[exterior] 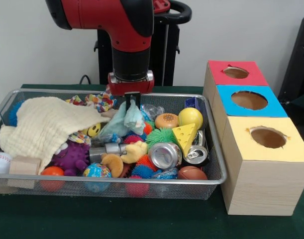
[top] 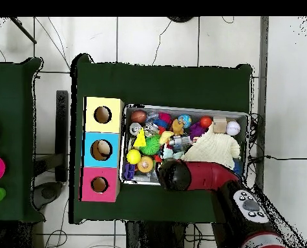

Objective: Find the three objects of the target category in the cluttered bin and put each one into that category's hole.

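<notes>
1. Stretching under everything is the green surface (exterior: 142, 219), carrying a wire bin (exterior: 211, 149) and a row of boxes beside it.
2. Big red arm (exterior: 117, 20) drops straight down into the bin's far middle; from overhead it reaches in from the bottom edge, over the bin's near rim.
3. Three boxes stand in a line touching one another: yellow top (exterior: 263, 139) nearest the camera, blue top (exterior: 249, 101) in the middle, red top (exterior: 236, 73) farthest, each with a round hole.
4. Cream cloth (exterior: 47, 127) sprawls over the bin's left part in the front view, draped on the toys beneath.
5. Claw (exterior: 132, 102) is right at a pale blue cloth (exterior: 123, 122), whose top rises between its dark fingers; it is closed on the cloth, pinching it.
6. Cans: silver can (exterior: 164, 155) lying on its side, another can (exterior: 196, 153) touching it on the right.
7. Cheese wedge (exterior: 185, 136) stands just behind them, yellow ball (exterior: 190, 117) beyond it, burger toy (exterior: 166, 120) beside the ball.
8. Small stuff: wood block (exterior: 24, 166) and baseball (exterior: 0, 162) at the left corner, football (exterior: 191, 173) at the front right.
</notes>
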`<action>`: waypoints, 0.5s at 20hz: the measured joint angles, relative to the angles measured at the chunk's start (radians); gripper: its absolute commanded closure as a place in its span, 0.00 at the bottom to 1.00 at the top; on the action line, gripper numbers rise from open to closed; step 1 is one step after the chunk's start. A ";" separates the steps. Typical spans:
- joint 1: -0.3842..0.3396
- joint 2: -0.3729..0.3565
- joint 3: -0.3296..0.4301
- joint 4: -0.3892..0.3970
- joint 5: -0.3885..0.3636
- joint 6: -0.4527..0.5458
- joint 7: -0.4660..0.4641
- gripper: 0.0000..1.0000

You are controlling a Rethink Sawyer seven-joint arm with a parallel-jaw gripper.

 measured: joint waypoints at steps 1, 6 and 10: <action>0.001 -0.003 -0.005 0.009 0.000 -0.007 0.000 1.00; 0.010 -0.011 -0.030 0.052 0.000 -0.045 0.000 1.00; 0.021 -0.011 -0.052 0.077 0.001 -0.082 0.000 1.00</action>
